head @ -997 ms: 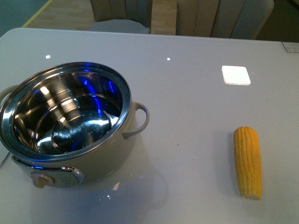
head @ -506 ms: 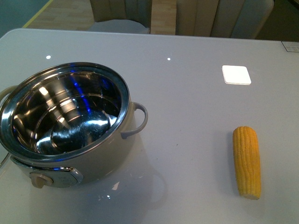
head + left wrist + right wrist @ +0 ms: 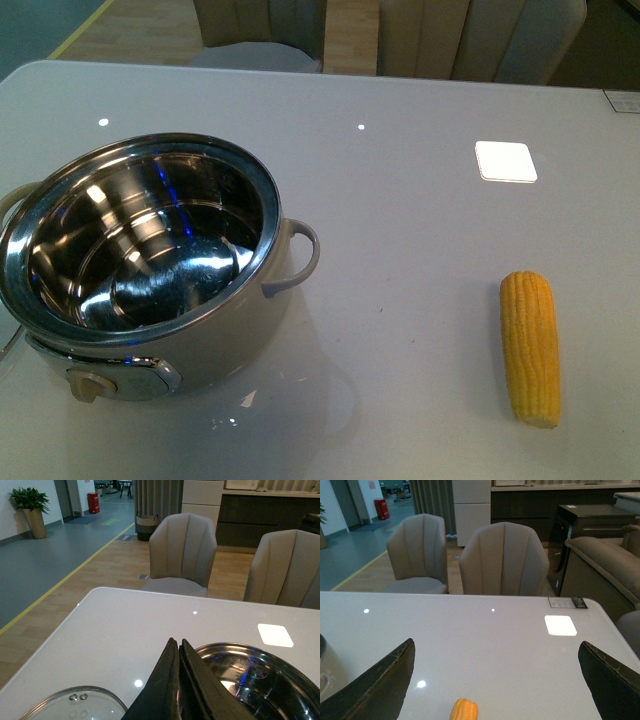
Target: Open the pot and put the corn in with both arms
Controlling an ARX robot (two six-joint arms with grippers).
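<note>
The pot stands uncovered on the left of the white table, its steel inside empty and its knob panel facing me. Its glass lid lies flat on the table beside it, seen in the left wrist view. The corn lies lengthwise on the table's right side, far from the pot. Neither arm shows in the front view. My left gripper is shut on nothing, above the pot's rim and the lid. My right gripper is open wide, and the corn's tip shows low between its fingers.
A bright white square shows on the table's far right, and a small label lies at the far right corner. Padded chairs stand behind the far edge. A loop handle sticks out of the pot toward the corn.
Only the blue reflections inside the pot have shifted. Pot and corn lie where they were.
</note>
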